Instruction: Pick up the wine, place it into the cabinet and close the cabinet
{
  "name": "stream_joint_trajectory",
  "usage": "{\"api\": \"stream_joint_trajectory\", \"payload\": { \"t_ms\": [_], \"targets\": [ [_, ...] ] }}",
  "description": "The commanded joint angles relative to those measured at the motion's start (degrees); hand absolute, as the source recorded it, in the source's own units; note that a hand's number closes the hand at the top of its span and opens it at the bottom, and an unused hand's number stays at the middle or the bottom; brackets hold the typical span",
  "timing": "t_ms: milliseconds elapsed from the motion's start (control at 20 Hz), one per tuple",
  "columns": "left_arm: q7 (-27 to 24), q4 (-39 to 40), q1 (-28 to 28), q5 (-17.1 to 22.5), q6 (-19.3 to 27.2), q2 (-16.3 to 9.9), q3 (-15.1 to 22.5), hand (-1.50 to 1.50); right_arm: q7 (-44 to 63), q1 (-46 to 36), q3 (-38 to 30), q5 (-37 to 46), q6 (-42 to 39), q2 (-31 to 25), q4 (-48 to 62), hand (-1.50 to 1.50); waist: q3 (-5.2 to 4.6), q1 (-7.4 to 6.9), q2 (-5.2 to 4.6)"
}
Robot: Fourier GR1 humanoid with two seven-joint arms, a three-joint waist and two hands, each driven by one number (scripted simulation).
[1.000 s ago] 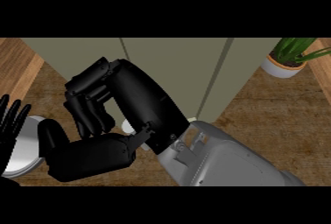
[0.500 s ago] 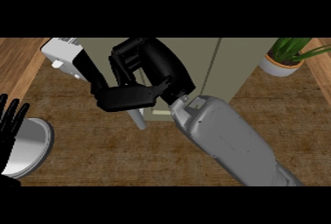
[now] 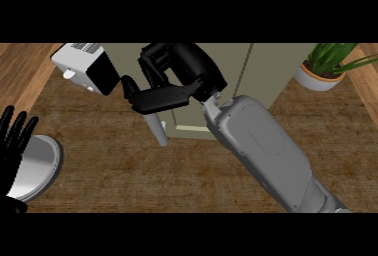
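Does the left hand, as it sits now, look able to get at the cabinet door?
Probably not. The left hand rests open at the view's left edge beside the silver plate, well apart from the cabinet door, where the right hand already is.

Light: even and soft, moderately bright
Shadows: faint on the table (image 3: 111, 185)
Glare: none
Blur: none

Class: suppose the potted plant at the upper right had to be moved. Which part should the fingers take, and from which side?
Probably the white pot, not the leaves: its rounded wall stands upright and gives the fingers something solid to curl round. Come in low from the cabinet side, since the leaves fan out above the rim.
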State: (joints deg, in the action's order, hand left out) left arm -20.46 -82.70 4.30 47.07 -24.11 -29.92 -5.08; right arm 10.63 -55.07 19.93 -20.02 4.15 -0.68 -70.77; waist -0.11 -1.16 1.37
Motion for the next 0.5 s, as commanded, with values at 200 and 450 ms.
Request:
{"api": "stream_joint_trajectory", "payload": {
  "t_ms": [200,450],
  "targets": [
    [0.95,0.93,-0.06,0.66,-1.62,-1.56,-1.85,-1.5,-3.94,-1.92,-6.22,1.93,-2.12,-5.59,9.72,1.5,0.08,-0.05,-1.75],
    [1.5,-0.05,-1.25,0.1,-0.44,-0.67,-1.19,-1.5,-4.63,-2.77,-6.27,1.73,-3.34,-4.44,11.43,1.5,0.07,0.07,-1.78]
  ]
}}
